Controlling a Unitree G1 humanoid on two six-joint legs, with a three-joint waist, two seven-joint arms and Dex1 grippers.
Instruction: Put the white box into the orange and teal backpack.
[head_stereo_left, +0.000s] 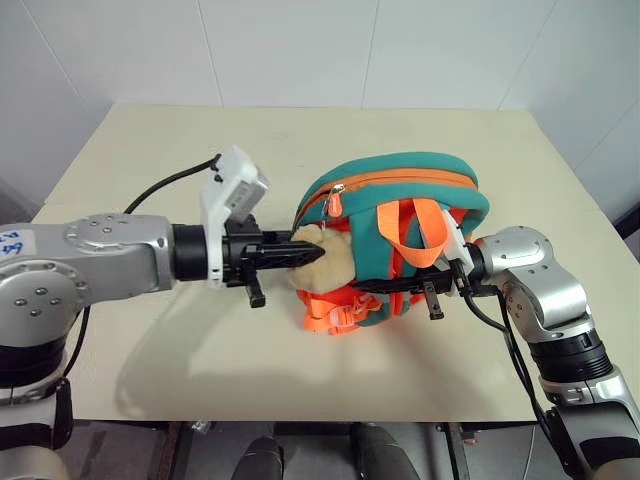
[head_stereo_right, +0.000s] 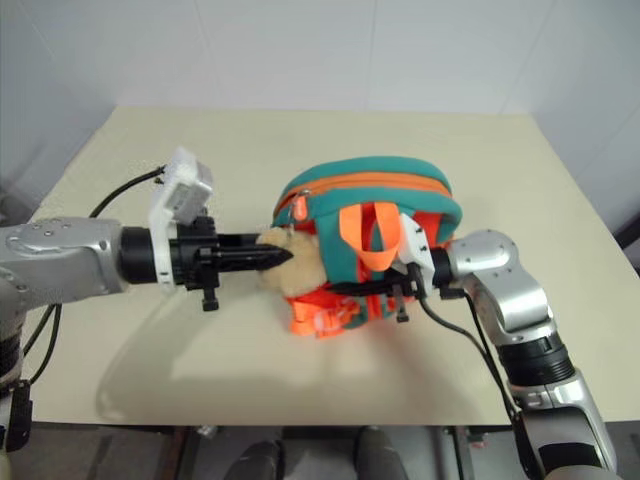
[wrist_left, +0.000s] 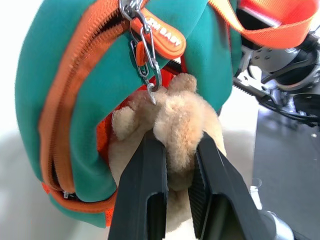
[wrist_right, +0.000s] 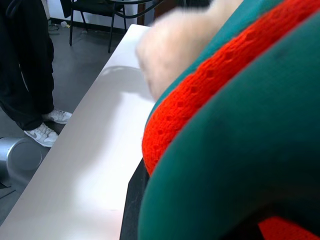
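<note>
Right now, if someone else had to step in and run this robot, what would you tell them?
Left gripper: closed on the tan plush ball hanging from the orange and teal backpack.
Right gripper: shut on the backpack's other side; exactly which part it grips is hidden.
The backpack stands on the table between both grippers, zipper still partly open at its left end.
The white box: I cannot see it, so whether it is already packed is unclear.
Left to do: hold the backpack with the right gripper and pull the plush left to close the zipper.
</note>
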